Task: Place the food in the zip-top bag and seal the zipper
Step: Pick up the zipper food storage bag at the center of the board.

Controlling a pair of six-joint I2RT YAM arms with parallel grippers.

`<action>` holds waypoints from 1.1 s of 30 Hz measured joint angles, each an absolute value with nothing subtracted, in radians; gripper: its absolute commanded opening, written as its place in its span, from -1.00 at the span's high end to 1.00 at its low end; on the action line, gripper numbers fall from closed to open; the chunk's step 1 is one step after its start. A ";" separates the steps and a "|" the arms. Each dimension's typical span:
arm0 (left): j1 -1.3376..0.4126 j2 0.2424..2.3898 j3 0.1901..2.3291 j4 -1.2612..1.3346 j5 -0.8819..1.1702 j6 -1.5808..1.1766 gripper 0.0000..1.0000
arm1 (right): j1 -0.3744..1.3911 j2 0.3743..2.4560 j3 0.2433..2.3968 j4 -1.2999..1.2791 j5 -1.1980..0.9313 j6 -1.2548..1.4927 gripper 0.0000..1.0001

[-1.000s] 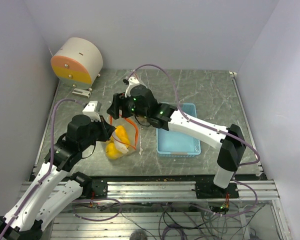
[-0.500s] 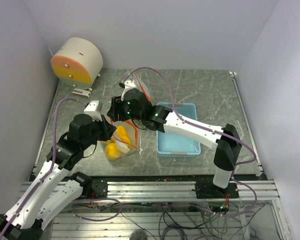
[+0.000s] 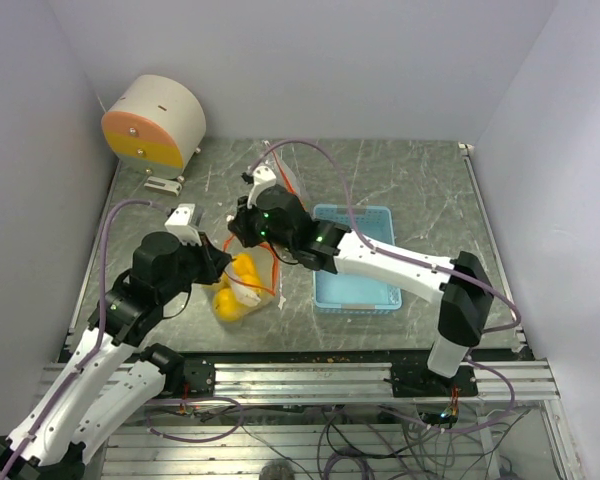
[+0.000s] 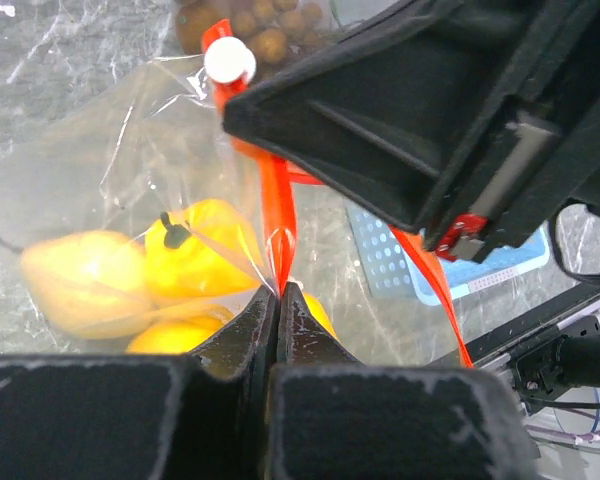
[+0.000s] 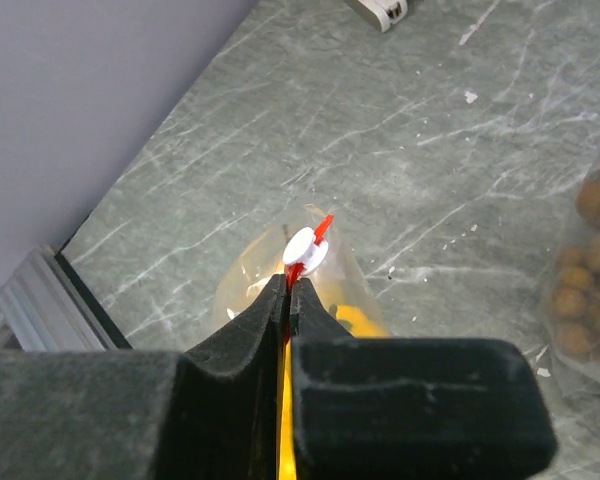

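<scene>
A clear zip-top bag [image 3: 252, 262] lies between the arms with yellow round fruits [image 3: 236, 292] inside. My left gripper [image 4: 278, 290] is shut on the bag's red zipper strip [image 4: 276, 205]. Along that same strip my right gripper [image 5: 287, 283] is also shut, just below the white slider [image 5: 304, 249]. In the left wrist view the slider [image 4: 230, 60] sits at the strip's far end, and several yellow fruits [image 4: 185, 252] show through the plastic. A cluster of small brown balls [image 5: 592, 268] lies further back, apparently inside clear plastic too.
A light blue perforated tray [image 3: 356, 272] stands right of the bag, partly under the right arm. A beige and orange drum [image 3: 153, 122] sits at the back left with a small white part [image 3: 164, 184] in front of it. Walls close in on both sides.
My right gripper was open above the bag's back end; it has come down and shut on the red zipper strip by the slider. The left gripper has kept its hold.
</scene>
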State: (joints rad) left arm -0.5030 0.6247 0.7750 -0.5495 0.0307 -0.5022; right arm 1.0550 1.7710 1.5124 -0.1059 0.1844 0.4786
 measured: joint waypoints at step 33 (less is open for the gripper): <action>-0.503 0.479 0.922 -0.476 0.242 -0.080 -0.62 | 0.838 1.432 1.261 0.077 -0.731 0.129 1.00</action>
State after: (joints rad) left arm -0.5030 0.4789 0.9222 -0.4759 0.2420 -0.0799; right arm 0.8379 1.4322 1.2606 0.0772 -0.7311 0.1287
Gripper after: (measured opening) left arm 0.844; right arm 0.009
